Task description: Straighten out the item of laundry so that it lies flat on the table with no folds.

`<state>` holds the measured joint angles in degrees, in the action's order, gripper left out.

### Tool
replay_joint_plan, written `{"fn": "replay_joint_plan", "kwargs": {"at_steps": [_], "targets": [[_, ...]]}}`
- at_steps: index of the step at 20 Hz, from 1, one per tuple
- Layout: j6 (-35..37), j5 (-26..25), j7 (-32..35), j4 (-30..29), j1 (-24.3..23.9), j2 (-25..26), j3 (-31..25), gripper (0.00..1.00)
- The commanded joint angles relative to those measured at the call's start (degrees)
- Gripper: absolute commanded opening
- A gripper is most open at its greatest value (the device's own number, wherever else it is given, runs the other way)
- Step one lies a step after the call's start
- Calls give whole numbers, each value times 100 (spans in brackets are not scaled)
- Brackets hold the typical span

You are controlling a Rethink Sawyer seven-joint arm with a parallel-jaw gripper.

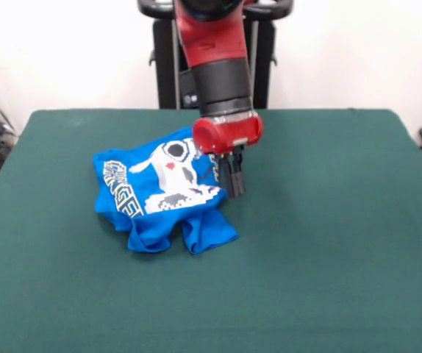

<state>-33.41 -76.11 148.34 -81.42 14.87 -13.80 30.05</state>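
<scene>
The shirt (163, 198) lies bunched on the green worktop (328, 257), left of centre, well short of flat. Its left side shows yellow-outlined lettering running sideways; the white pixel print sits crumpled in the middle, and a thick fold of plain blue hangs toward the near edge. Just right of the print, the red and black arm comes down above the shirt's right edge. Its jaws (232, 176) stand close together, nearly closed, with the black tips in the air above the cloth's edge; whether they pinch any fabric I cannot tell.
</scene>
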Motion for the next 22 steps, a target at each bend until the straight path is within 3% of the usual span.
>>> {"fn": "replay_joint_plan", "kwargs": {"at_steps": [1,5,9,13,16,22], "targets": [[825,-1274,3187,-167,829,310,-183,0],[932,-1473,3694,79,1055,662,12,0],[1398,-867,2701,70,698,606,-261,0],[1680,148,1269,73,287,483,-395,0],[1026,1834,-269,98,104,714,30,0],[463,2662,-787,113,198,1026,450,0]]}}
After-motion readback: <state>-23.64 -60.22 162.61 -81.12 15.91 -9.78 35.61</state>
